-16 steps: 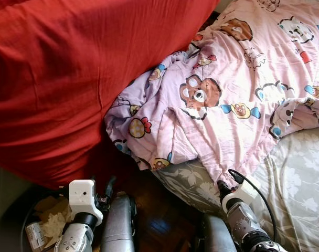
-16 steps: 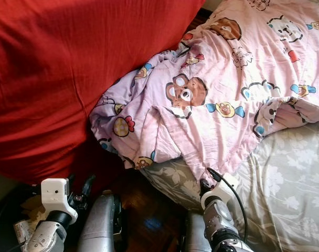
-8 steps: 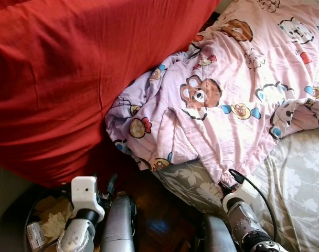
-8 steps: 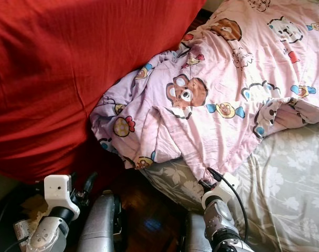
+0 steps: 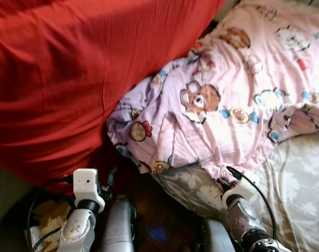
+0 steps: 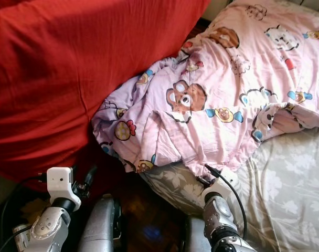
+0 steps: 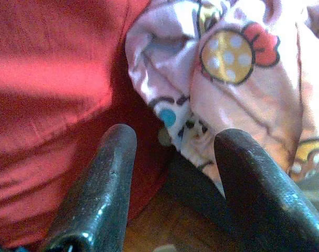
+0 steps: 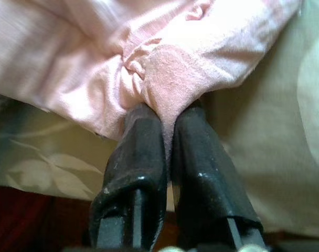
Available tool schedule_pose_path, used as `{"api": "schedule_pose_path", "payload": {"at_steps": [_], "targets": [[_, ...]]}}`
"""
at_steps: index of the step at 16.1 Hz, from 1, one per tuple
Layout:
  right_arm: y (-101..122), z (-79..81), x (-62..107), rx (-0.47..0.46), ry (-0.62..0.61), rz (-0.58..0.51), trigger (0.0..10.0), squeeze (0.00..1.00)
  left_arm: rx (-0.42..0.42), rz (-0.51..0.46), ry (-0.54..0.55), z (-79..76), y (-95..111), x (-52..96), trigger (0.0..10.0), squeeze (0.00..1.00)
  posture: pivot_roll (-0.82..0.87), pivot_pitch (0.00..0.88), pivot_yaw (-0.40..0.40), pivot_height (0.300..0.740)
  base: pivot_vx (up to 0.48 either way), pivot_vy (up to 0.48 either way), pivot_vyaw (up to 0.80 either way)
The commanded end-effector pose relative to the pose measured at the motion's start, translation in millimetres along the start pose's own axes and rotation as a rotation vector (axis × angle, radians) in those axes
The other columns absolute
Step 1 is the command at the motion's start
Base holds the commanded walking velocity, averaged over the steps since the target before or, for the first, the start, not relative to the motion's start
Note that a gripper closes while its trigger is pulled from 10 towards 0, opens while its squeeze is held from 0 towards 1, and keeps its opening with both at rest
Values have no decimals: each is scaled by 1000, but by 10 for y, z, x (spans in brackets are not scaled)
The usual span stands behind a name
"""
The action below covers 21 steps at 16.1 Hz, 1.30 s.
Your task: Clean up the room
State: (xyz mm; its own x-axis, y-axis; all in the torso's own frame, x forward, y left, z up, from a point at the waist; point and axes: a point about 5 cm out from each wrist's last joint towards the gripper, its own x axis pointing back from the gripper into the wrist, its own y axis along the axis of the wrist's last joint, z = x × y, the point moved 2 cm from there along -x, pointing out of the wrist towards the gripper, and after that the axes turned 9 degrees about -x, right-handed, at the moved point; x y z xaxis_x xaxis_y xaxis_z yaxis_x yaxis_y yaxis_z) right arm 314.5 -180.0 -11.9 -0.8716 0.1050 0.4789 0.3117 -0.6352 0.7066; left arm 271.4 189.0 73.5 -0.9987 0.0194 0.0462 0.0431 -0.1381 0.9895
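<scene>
Right fingers [image 8: 167, 131] pinched on pink blanket [image 5: 238, 94] hem; left fingers [image 7: 112, 173] apart, empty.

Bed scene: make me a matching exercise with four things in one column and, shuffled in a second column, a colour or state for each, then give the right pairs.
Things:
1. quilt
2. red cover
3. left end effector
4. right end effector

States:
A. open, holding nothing
B. plain red, lying to the left of the quilt
C. shut on a pinch of pink cloth
D. pink with cartoon prints, rumpled over the floral sheet

Pairs: 1-D, 2-B, 3-A, 4-C
</scene>
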Motion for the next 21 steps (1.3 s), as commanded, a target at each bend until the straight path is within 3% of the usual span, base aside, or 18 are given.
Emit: {"api": "schedule_pose_path", "payload": {"at_steps": [1,2,3,4,5,8,14,19,21], "targets": [[46,-51,25,39,4,-51,0,0,6,37,23,28,-118,44,10000,0,100,153,-34,629,0,0,0],[105,-65,42,69,15,-100,0,0,12,34,28,21,-124,31,10000,0,94,148,-38,629,0,0,0],[148,-96,78,109,29,-146,4549,0,20,33,31,4,-135,30,10000,0,75,141,-45,629,0,0,0],[175,-114,118,175,48,-183,10000,0,26,33,33,-14,-152,37,10000,0,68,139,-47,629,0,0,0],[196,-117,159,231,71,-214,10000,0,32,36,34,-32,-176,41,10000,0,64,138,-49,629,0,0,0],[247,-89,197,239,112,-259,10000,0,40,38,35,-51,-203,51,10000,0,51,133,-49,629,0,0,0],[235,45,195,263,139,-269,10000,0,49,48,35,-57,-265,39,10000,0,53,104,-40,674,0,0,0],[216,-13,230,267,130,-277,10000,0,80,123,66,36,-481,99,10000,0,48,88,-34,739,0,0,0],[234,-23,242,274,129,-287,10000,0,78,187,77,89,-648,145,10000,0,48,88,-34,740,0,0,0]]}}
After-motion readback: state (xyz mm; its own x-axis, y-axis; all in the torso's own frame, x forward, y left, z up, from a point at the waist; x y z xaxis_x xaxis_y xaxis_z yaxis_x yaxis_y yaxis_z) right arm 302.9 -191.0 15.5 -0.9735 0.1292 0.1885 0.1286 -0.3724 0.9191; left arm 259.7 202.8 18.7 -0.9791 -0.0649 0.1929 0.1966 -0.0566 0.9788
